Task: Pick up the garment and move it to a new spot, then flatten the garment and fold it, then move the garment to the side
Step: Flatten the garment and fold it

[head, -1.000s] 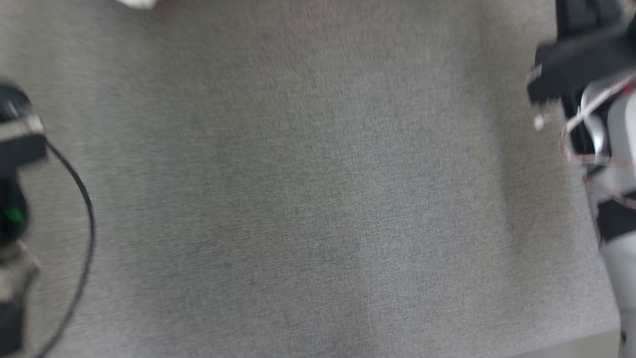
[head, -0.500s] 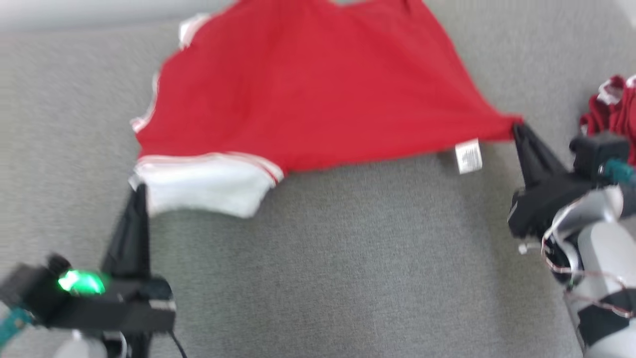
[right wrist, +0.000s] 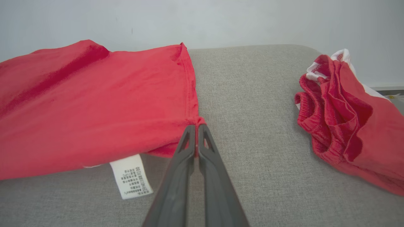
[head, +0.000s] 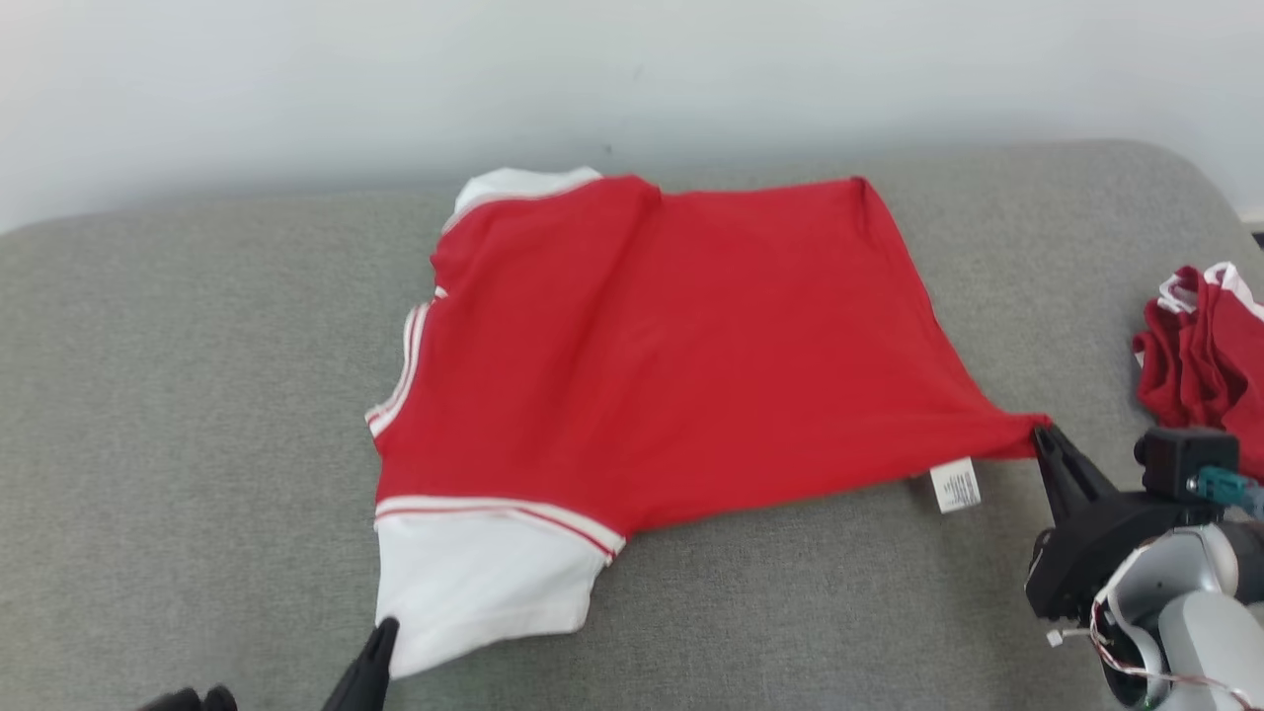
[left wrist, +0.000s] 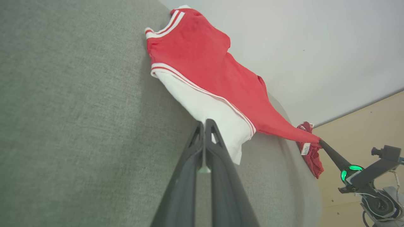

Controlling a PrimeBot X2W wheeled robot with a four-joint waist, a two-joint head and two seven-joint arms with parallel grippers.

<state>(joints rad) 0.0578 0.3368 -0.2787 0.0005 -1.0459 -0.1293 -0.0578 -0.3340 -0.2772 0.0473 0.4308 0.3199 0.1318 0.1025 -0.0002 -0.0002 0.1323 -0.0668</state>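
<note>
The garment (head: 671, 346) is a red shirt with white striped sleeves, spread over the grey upholstered surface (head: 197, 395). My left gripper (head: 380, 632) is at the bottom of the head view, shut on the near corner of the white sleeve (head: 484, 583). The left wrist view shows that gripper (left wrist: 205, 121) pinched on the sleeve's edge (left wrist: 217, 116). My right gripper (head: 1042, 434) is shut on the shirt's red hem corner, pulling it to a point. In the right wrist view its tips (right wrist: 196, 126) close on that corner, beside a white care label (right wrist: 131, 176).
A second red and white garment (head: 1200, 346) lies crumpled at the surface's right end, also in the right wrist view (right wrist: 344, 119). A pale wall (head: 632, 79) runs behind the surface. Bare grey fabric lies left of the shirt and in front of it.
The head camera has tilted up: the view went from bare grey fabric to the whole shirt and the wall. Both grippers keep hold of the shirt's corners.
</note>
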